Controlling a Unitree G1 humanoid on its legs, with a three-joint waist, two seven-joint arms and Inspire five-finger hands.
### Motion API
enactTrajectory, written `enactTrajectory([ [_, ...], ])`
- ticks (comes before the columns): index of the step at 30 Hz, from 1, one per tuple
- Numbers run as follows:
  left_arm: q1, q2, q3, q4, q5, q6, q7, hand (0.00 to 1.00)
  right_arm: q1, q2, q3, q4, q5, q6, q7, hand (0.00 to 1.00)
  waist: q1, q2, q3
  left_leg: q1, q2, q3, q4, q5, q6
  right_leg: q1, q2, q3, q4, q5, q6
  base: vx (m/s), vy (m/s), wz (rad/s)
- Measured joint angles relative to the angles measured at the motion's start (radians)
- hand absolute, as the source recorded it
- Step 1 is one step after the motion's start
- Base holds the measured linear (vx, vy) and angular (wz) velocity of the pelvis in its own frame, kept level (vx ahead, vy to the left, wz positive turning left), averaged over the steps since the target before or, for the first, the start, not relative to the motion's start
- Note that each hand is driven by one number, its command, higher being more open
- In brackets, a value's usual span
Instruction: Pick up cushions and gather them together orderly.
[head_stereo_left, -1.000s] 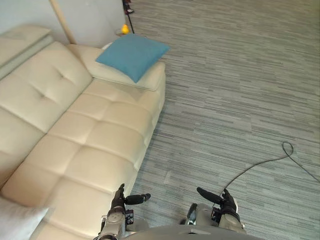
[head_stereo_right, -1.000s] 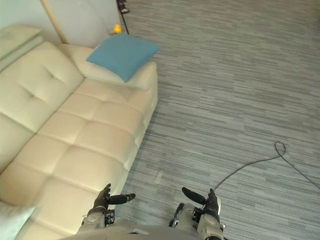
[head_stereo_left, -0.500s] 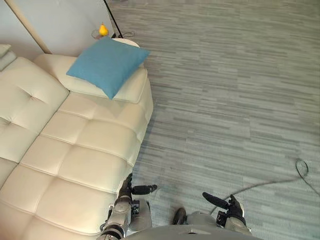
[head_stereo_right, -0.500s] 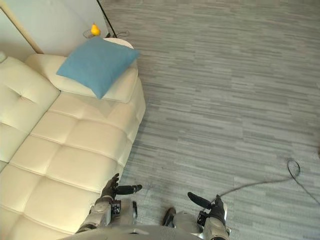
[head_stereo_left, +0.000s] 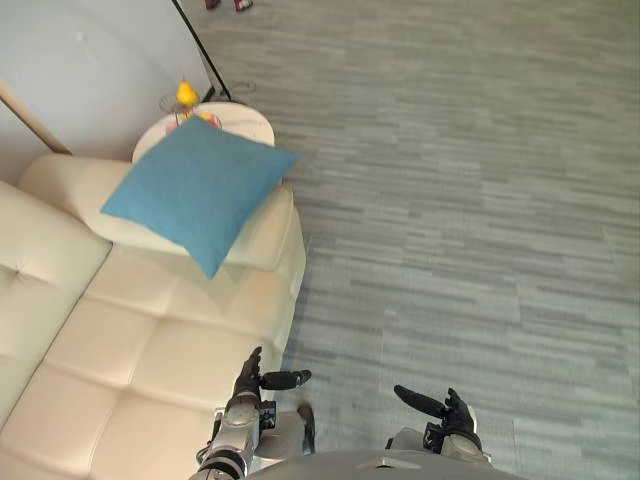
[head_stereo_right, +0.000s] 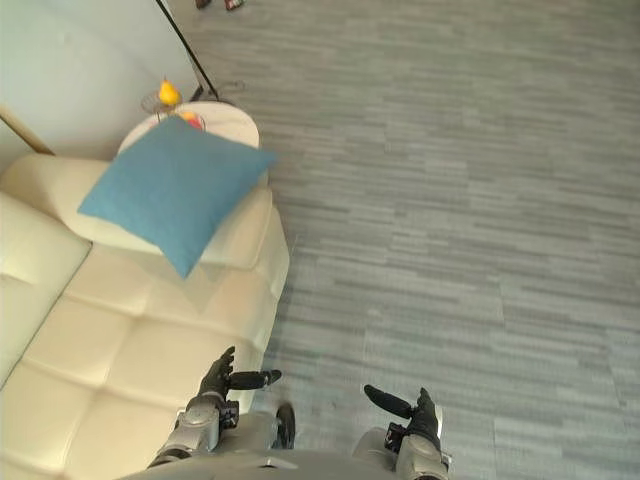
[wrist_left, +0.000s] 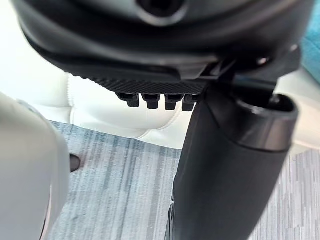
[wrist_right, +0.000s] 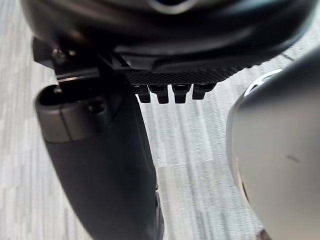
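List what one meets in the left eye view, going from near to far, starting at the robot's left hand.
left hand → blue cushion → round white table → small yellow object

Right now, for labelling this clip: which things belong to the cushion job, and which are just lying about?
Job: blue cushion on the armrest of the cream sofa; left hand, right hand, both open.
Lying about: white side table; yellow object at its edge.
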Motion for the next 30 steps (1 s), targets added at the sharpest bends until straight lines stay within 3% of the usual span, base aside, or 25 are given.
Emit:
enactTrajectory([
  [2, 0.005, 0.002, 0.0, 0.0, 0.0, 0.0, 0.006, 1.0, -0.007, -0.003, 0.006, -0.001, -0.007, -0.006, 0.001, 1.0, -0.008, 0.0, 0.0, 0.053, 0.023, -0.019, -0.04, -0.011, -0.016, -0.052, 0.02, -0.026, -0.116, -0.012, -0.018, 0.38, -0.091, 0.31],
  [4, 0.008, 0.006, 0.001, 0.0, 0.0, 0.001, 0.011, 1.0, -0.015, -0.008, 0.01, 0.004, -0.016, -0.008, 0.001, 1.0, -0.013, 0.002, 0.001, 0.088, 0.058, -0.047, -0.069, -0.034, -0.042, -0.114, 0.069, -0.016, -0.299, -0.003, -0.013, 0.4, -0.221, 0.37],
  [5, 0.012, 0.017, -0.003, 0.003, 0.0, 0.001, 0.01, 1.0, -0.016, -0.009, 0.015, 0.014, -0.016, -0.012, 0.001, 1.0, -0.024, -0.008, 0.001, 0.102, 0.071, -0.072, -0.08, -0.056, -0.079, -0.133, 0.117, 0.044, -0.524, 0.06, 0.006, 0.37, -0.292, 0.5],
  [6, 0.006, 0.024, -0.011, 0.036, 0.001, 0.001, 0.009, 1.0, -0.025, -0.029, 0.011, 0.037, -0.011, -0.012, 0.007, 1.0, -0.034, 0.006, 0.004, 0.116, 0.087, -0.111, -0.087, -0.07, -0.1, -0.116, 0.146, 0.05, -0.535, 0.134, -0.06, 0.38, -0.296, 0.34],
  [8, 0.001, 0.014, -0.015, 0.054, 0.001, 0.001, 0.005, 1.0, -0.039, -0.057, 0.008, 0.053, -0.016, -0.014, 0.003, 1.0, -0.03, 0.037, 0.002, 0.111, 0.103, -0.16, -0.084, -0.054, -0.09, -0.119, 0.168, 0.052, -0.502, 0.094, -0.07, 0.39, -0.318, 0.01],
  [9, 0.005, 0.011, -0.015, 0.063, 0.002, 0.001, 0.004, 1.0, -0.036, -0.066, -0.004, 0.062, -0.014, -0.012, 0.003, 1.0, -0.032, 0.047, -0.004, 0.115, 0.107, -0.178, -0.062, -0.045, -0.102, -0.115, 0.166, 0.043, -0.479, 0.054, -0.08, 0.41, -0.339, 0.09],
  [10, 0.009, 0.007, -0.01, 0.064, 0.002, 0.001, 0.005, 1.0, -0.035, -0.068, -0.019, 0.071, -0.015, -0.012, 0.003, 1.0, -0.033, 0.056, -0.008, 0.103, 0.115, -0.188, -0.013, -0.044, -0.104, -0.096, 0.172, 0.028, -0.48, 0.031, -0.088, 0.41, -0.318, 0.36],
  [11, 0.008, 0.002, 0.0, 0.06, 0.002, 0.0, 0.003, 1.0, -0.03, -0.068, -0.026, 0.07, -0.014, -0.011, 0.0, 1.0, -0.036, 0.062, -0.008, 0.038, 0.125, -0.211, 0.132, -0.038, -0.121, -0.051, 0.174, -0.003, -0.505, 0.014, -0.092, 0.26, -0.204, 0.67],
  [12, 0.004, 0.001, 0.003, 0.049, 0.002, 0.0, 0.001, 1.0, -0.024, -0.071, -0.024, 0.067, -0.015, -0.01, 0.0, 1.0, -0.038, 0.063, -0.002, -0.053, 0.14, -0.225, 0.325, -0.013, -0.183, 0.003, 0.179, -0.041, -0.543, 0.009, -0.096, 0.35, -0.269, 0.96],
  [13, 0.012, 0.0, 0.004, 0.024, 0.001, -0.001, -0.004, 1.0, -0.012, -0.073, -0.017, 0.065, -0.016, -0.009, -0.002, 1.0, -0.029, 0.069, 0.003, -0.15, 0.167, -0.222, 0.539, -0.012, -0.208, 0.078, 0.198, -0.087, -0.593, 0.011, -0.104, 0.23, -0.173, 0.8],
  [15, 0.029, -0.002, 0.006, -0.006, 0.0, -0.003, -0.005, 1.0, -0.002, -0.068, 0.006, 0.066, -0.016, -0.009, -0.002, 1.0, -0.017, 0.067, 0.002, -0.231, 0.18, -0.162, 0.664, -0.021, -0.189, 0.167, 0.209, -0.132, -0.655, 0.011, -0.107, 0.25, -0.145, 0.53],
  [16, 0.027, -0.002, 0.007, -0.014, 0.0, -0.004, -0.005, 1.0, -0.002, -0.064, 0.008, 0.06, -0.016, -0.01, 0.0, 1.0, -0.012, 0.065, 0.002, -0.258, 0.178, -0.113, 0.649, -0.033, -0.168, 0.207, 0.209, -0.148, -0.69, 0.012, -0.106, 0.29, -0.115, 0.54],
  [19, 0.026, -0.006, 0.003, -0.029, 0.0, -0.005, -0.01, 1.0, 0.002, -0.052, 0.011, 0.046, -0.015, -0.01, -0.001, 1.0, -0.005, 0.066, 0.002, -0.293, 0.148, -0.015, 0.395, -0.026, -0.118, 0.283, 0.21, -0.208, -0.766, 0.02, -0.091, 0.25, -0.014, 0.49],
  [20, 0.024, -0.006, 0.003, -0.029, 0.0, -0.005, -0.01, 1.0, 0.001, -0.051, 0.01, 0.045, -0.015, -0.009, -0.001, 1.0, -0.002, 0.07, -0.001, -0.294, 0.134, 0.01, 0.262, 0.027, -0.093, 0.295, 0.215, -0.231, -0.774, 0.022, -0.084, 0.29, 0.065, 0.57],
  [21, 0.025, -0.012, 0.003, -0.028, 0.0, -0.004, -0.009, 1.0, 0.003, -0.049, 0.009, 0.044, -0.015, -0.008, -0.002, 1.0, 0.0, 0.081, -0.006, -0.296, 0.128, 0.042, 0.146, 0.144, -0.074, 0.299, 0.228, -0.25, -0.775, 0.02, -0.074, 0.3, 0.121, 0.81],
  [22, 0.016, -0.008, 0.0, -0.019, 0.001, -0.003, -0.012, 1.0, 0.001, -0.039, -0.003, 0.044, -0.015, 0.0, -0.004, 1.0, 0.0, 0.068, -0.008, -0.272, 0.109, 0.07, 0.07, 0.16, -0.038, 0.309, 0.222, -0.26, -0.78, 0.013, -0.057, 0.29, 0.115, 0.62],
  [23, 0.015, -0.006, 0.0, -0.019, 0.001, -0.003, -0.013, 1.0, 0.001, -0.037, -0.005, 0.044, -0.015, 0.0, -0.004, 1.0, 0.001, 0.062, -0.009, -0.27, 0.104, 0.07, 0.062, 0.162, -0.036, 0.309, 0.219, -0.26, -0.78, 0.013, -0.056, 0.33, 0.109, 0.72],
  [24, 0.016, 0.016, 0.001, -0.02, 0.0, -0.003, -0.01, 1.0, 0.002, -0.017, -0.008, 0.042, -0.015, 0.002, -0.007, 1.0, 0.009, 0.021, -0.013, -0.244, 0.065, 0.061, -0.008, 0.184, -0.027, 0.313, 0.195, -0.264, -0.785, 0.016, -0.048, 0.3, 0.074, 0.59],
  [26, 0.016, 0.023, 0.001, -0.009, 0.0, 0.001, -0.011, 1.0, 0.004, -0.01, -0.008, 0.041, -0.015, 0.002, -0.009, 1.0, 0.016, 0.009, -0.015, -0.218, 0.028, 0.037, -0.015, 0.182, -0.024, 0.335, 0.162, -0.274, -0.749, 0.017, -0.029, 0.2, 0.074, 0.55],
  [28, 0.021, 0.019, -0.001, 0.0, -0.001, 0.0, -0.012, 1.0, 0.012, -0.013, -0.007, 0.042, -0.017, 0.004, -0.008, 1.0, 0.017, 0.015, -0.017, -0.168, -0.008, 0.018, -0.014, 0.15, -0.004, 0.326, 0.096, -0.273, -0.571, 0.007, -0.01, 0.18, 0.14, 0.57],
  [29, 0.027, 0.019, -0.013, -0.005, 0.0, -0.001, -0.014, 1.0, 0.026, -0.015, -0.005, 0.033, -0.018, 0.006, -0.004, 1.0, 0.015, 0.017, -0.021, -0.145, -0.032, -0.022, 0.0, 0.106, 0.006, 0.269, 0.025, -0.257, -0.342, 0.021, -0.001, 0.15, 0.126, 0.84],
  [30, 0.026, 0.023, -0.017, -0.005, -0.001, -0.003, -0.013, 1.0, 0.034, -0.015, -0.003, 0.026, -0.02, 0.006, -0.002, 1.0, 0.012, 0.011, -0.02, -0.14, -0.046, -0.046, 0.015, 0.082, 0.008, 0.233, -0.009, -0.229, -0.233, 0.048, -0.009, 0.13, 0.071, 0.99],
])
